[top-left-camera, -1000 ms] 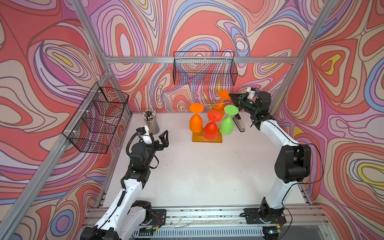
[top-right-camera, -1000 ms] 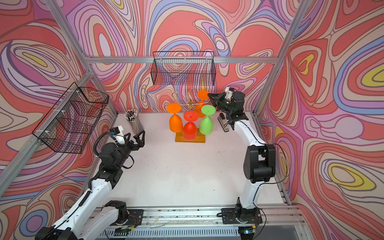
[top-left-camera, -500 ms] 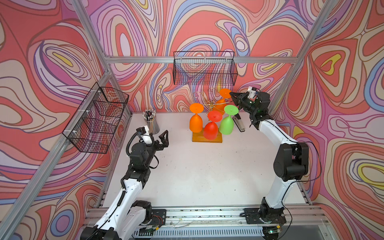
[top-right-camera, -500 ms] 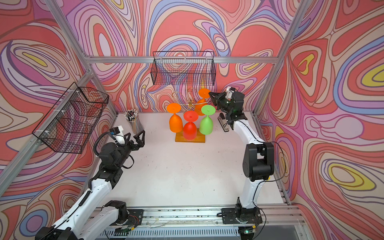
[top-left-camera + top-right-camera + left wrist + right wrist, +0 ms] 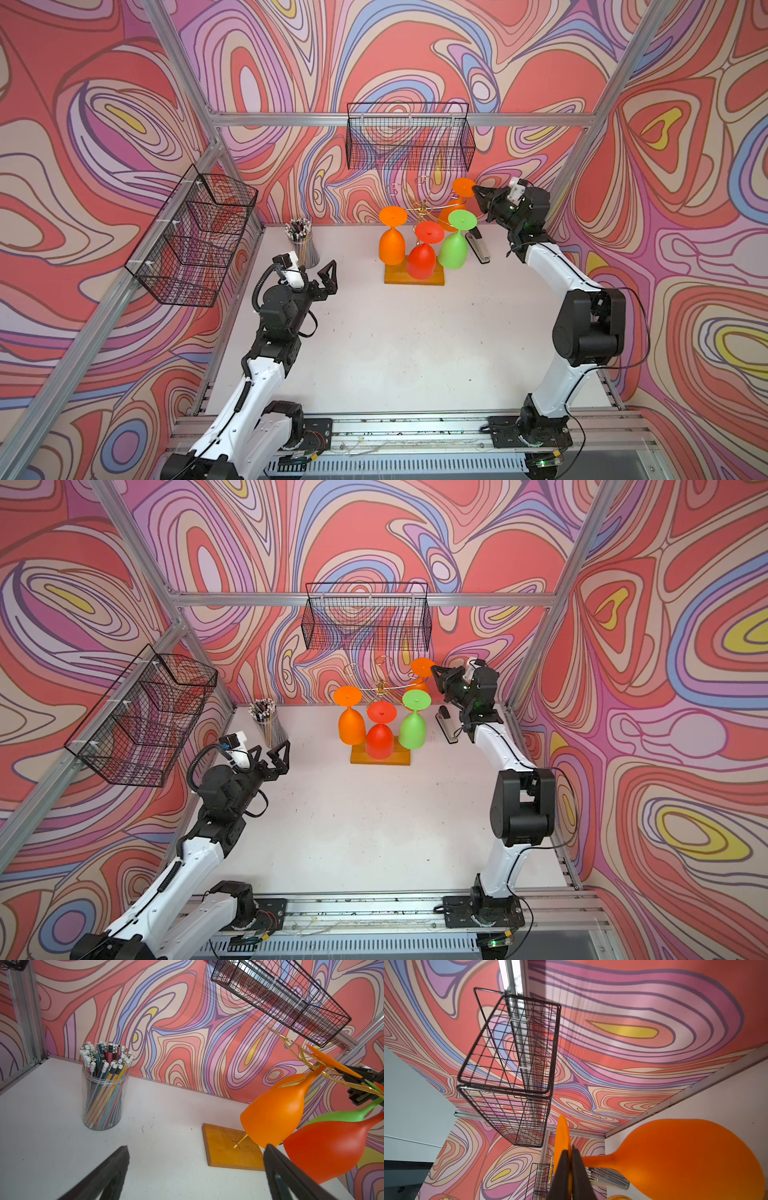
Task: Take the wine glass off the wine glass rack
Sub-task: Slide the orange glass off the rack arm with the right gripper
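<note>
While the right gripper (image 5: pixel 569 1153) was pinched shut on the foot of the rear orange wine glass (image 5: pixel 463 187), which hung upside down on the gold rack (image 5: pixel 224 1151), the sound move seemed a slow slide outward along the hook, clear of the green glass (image 5: pixel 454 251). The left gripper (image 5: pixel 270 753) stood wide and empty.

A robot-lab test cell: an aluminium frame (image 5: pixel 291 119) and printed swirl wall panels (image 5: pixel 415 50) enclose a white tabletop (image 5: pixel 415 353). The left arm (image 5: pixel 257 382) and right arm (image 5: pixel 557 270) stand on a front rail (image 5: pixel 415 428), beside staged props: a wine glass rack (image 5: pixel 397 277) and a pencil jar (image 5: pixel 305 249).

Right pincer (image 5: pixel 476 190) at orange wine glass (image 5: pixel 462 185)
</note>
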You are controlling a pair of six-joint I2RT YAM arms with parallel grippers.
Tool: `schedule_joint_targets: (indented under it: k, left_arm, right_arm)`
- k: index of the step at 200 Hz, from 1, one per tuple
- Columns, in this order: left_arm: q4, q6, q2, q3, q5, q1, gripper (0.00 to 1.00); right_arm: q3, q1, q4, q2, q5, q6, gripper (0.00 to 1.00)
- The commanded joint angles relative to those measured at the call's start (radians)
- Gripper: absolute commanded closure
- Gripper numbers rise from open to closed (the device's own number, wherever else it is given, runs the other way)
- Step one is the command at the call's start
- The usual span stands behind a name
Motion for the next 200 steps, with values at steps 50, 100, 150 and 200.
schedule_joint_targets:
  k: [50,100,150,200]
  left_arm:
    - [0.013,0.005,0.0,0.001,0.001,-0.005,0.0]
    - [0.014,0.004,-0.009,0.001,0.006,-0.005,0.0]
    - [0.013,-0.017,-0.045,0.018,0.05,-0.005,0.0]
    - [-0.003,-0.054,-0.064,0.121,0.219,-0.005,0.0]
  right_arm:
    - [-0.103,-0.07,0.028,-0.133,0.04,-0.024,1.0]
    - [-0.211,-0.123,-0.036,-0.279,0.069,-0.112,1.0]
    - [-0.227,-0.141,-0.258,-0.532,0.13,-0.296,1.0]
    - [-0.196,-0.141,-0.306,-0.695,0.089,-0.301,1.0]
